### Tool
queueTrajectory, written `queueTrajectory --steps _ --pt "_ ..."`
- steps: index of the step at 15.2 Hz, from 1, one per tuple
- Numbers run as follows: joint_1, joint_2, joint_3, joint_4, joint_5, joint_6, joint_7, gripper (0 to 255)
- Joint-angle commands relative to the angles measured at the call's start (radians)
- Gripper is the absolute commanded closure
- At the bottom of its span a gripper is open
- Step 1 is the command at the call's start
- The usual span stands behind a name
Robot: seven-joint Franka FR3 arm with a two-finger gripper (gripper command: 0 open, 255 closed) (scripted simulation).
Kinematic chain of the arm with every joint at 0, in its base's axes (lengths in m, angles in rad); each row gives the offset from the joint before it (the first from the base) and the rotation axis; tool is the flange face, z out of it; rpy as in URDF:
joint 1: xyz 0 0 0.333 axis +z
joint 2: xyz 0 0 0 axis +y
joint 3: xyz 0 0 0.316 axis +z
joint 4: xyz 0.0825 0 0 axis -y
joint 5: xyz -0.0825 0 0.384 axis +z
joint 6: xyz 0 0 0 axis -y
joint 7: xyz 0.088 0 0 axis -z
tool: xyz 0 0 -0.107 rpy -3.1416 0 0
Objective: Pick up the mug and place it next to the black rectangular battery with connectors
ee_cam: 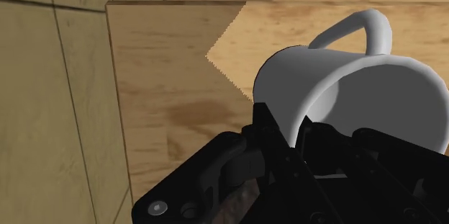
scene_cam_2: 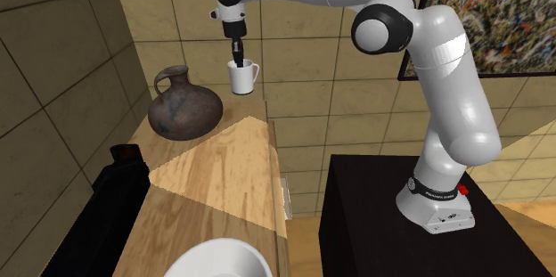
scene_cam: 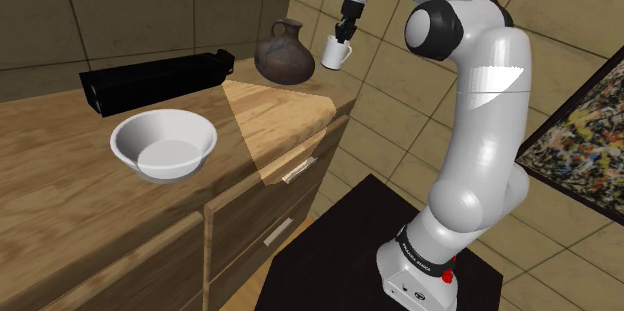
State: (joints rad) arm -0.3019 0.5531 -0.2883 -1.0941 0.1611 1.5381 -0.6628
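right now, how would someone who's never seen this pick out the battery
Look at the wooden cabinet top against the tiled wall. Along its back edge, behind the white bowl and to the shoulder view's left of the brown jug, lies the battery. It is the one long, black, box-shaped thing; its neighbours are round, white or brown.

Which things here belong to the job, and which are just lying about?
Belong to the job:
white handled mug, lifted, clasped at its rim
all-black two-finger gripper
long black rectangular battery

Just lying about:
dark brown rounded jug
shallow white round bowl
wooden drawer cabinet beneath them
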Motion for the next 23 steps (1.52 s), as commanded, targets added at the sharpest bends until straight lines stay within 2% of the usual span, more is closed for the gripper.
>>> queueTrajectory --steps 1,2,7,13,18,23 --pt "-0.006 0.008 0.0 0.044 0.002 -0.036 0.001 255" --pt "-0.008 0.012 0.0 0.061 0.002 -0.049 0.002 255" --pt "0.083 -0.038 0.02 -0.014 -0.01 -0.019 0.1 255" --pt "0.179 -0.053 0.05 -0.034 -0.018 -0.008 0.221 255" --pt "0.251 -0.031 0.077 0.004 -0.018 -0.017 0.321 255" --pt "0.316 0.027 0.104 0.099 -0.014 -0.049 0.42 255"
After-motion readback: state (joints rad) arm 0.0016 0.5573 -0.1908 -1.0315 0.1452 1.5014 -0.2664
